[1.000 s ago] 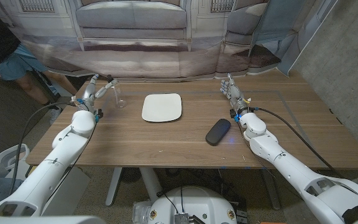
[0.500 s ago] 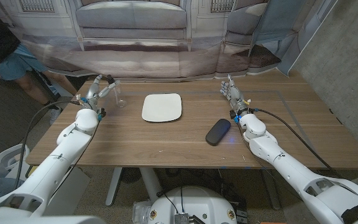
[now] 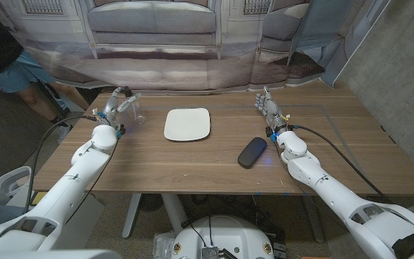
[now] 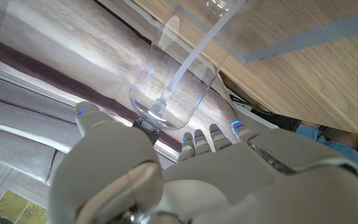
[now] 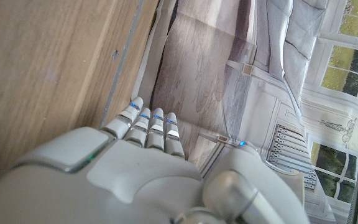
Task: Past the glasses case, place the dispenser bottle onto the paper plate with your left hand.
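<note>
A clear dispenser bottle (image 3: 139, 109) stands upright near the table's far left edge; in the left wrist view the dispenser bottle (image 4: 178, 81) shows its thin tube inside. My left hand (image 3: 118, 102) is right beside it with fingers apart, and the left hand (image 4: 154, 180) has the bottle's top between thumb and fingers, though I cannot tell if they touch. The white paper plate (image 3: 187, 124) lies at the table's middle, far side. The dark glasses case (image 3: 251, 152) lies to the plate's right, nearer me. My right hand (image 3: 270, 108) is held level beyond the case, fingers straight, holding nothing.
A person (image 3: 6, 50) stands off the table's far left corner. A printed backdrop hangs behind the far edge of the wooden table (image 3: 336, 144). Bare wood lies between the bottle and the plate.
My left hand has moved right and slightly forward, closing in on the bottle. The bottle, plate, case and right hand have stayed put.
</note>
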### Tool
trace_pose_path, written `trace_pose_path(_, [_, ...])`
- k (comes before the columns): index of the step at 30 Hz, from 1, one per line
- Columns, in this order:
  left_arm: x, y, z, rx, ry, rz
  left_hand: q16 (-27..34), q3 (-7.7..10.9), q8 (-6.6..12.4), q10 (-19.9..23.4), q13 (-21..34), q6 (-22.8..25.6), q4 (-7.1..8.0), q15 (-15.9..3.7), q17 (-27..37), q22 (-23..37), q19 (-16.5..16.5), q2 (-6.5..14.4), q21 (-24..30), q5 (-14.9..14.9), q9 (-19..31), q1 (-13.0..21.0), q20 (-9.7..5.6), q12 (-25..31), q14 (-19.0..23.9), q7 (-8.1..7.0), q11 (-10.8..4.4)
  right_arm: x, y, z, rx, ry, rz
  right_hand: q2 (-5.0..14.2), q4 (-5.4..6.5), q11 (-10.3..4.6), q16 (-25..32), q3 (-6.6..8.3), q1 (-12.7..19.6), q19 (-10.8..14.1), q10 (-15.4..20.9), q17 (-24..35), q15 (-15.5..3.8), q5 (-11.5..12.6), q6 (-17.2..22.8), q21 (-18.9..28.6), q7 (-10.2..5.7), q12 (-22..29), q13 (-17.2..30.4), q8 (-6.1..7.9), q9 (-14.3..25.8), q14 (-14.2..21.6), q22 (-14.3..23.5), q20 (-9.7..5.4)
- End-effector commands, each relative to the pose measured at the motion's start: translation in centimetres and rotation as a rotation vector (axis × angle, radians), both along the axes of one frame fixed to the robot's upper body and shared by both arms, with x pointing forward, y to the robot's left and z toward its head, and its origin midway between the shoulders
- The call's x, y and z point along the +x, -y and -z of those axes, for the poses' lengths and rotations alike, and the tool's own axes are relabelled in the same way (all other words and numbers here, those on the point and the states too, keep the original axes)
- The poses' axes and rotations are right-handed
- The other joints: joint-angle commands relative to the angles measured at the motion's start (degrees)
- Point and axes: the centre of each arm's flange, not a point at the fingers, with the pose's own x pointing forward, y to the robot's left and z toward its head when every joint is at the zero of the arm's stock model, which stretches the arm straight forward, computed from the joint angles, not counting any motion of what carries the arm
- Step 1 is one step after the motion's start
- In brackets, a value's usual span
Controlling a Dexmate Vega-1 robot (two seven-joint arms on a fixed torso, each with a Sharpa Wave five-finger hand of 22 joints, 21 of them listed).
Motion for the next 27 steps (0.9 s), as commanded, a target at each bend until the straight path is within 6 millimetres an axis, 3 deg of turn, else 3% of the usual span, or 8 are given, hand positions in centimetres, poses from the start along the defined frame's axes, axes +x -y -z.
trace_pose_path(1, [0.67, 0.2, -0.12, -0.002, -0.01, -0.001, 0.2, 0.08, 0.55, 0.5, 0.2, 0.3, -0.28, -1.21, 0.3, 0.1, 0.7, 0.4, 0.3, 0.3, 0.1, 0.8, 0.15, 0.5, 0.5, -0.02, -0.3, 0.4, -0.06, -0.1, 0.004, -0.002, -0.005, 0.47, 0.14, 0.02, -0.1, -0.37, 0.2, 0.5, 0.5, 0.2, -0.01, 0.1, 0.6, 0.0, -0.03, 0.2, 0.2, -0.02, 0.2, 0.7, 0.3, -0.32])
trace_pose_path(5, [0.9, 0.27, -0.06, -0.003, -0.016, -0.003, 0.1, 0.12, 0.5, 0.5, 0.2, 0.4, -0.34, -0.98, 0.3, 0.1, 1.2, 0.5, 0.4, 0.5, 0.1, 1.1, 0.82, 0.4, 0.5, -0.01, -0.4, 0.48, -0.06, -0.11, 0.006, -0.002, -0.004, 0.48, 0.13, 0.1, -0.1, -0.4, 0.2, 0.5, 0.6, 0.2, 0.01, 0.1, 0.6, 0.0, -0.06, 0.2, 0.2, -0.02, 0.2, 0.8, 0.3, -0.34])
trace_pose_path(27, [1.5, 0.64, -0.14, -0.012, -0.007, 0.003, 0.2, 0.17, 0.54, 1.3, 0.2, 1.0, -0.44, -0.84, 0.3, 0.1, 1.4, 1.0, 0.3, 0.8, 0.1, 1.8, 1.32, 0.6, 1.2, 0.28, -0.39, 0.55, 0.25, 0.16, 0.003, -0.003, 0.01, 0.54, 0.08, -0.01, 0.0, -0.54, 0.2, 0.6, 0.4, 0.2, -0.05, 0.1, 0.6, 0.0, -0.21, 0.1, 0.2, -0.05, 0.2, 1.0, 0.3, -0.34])
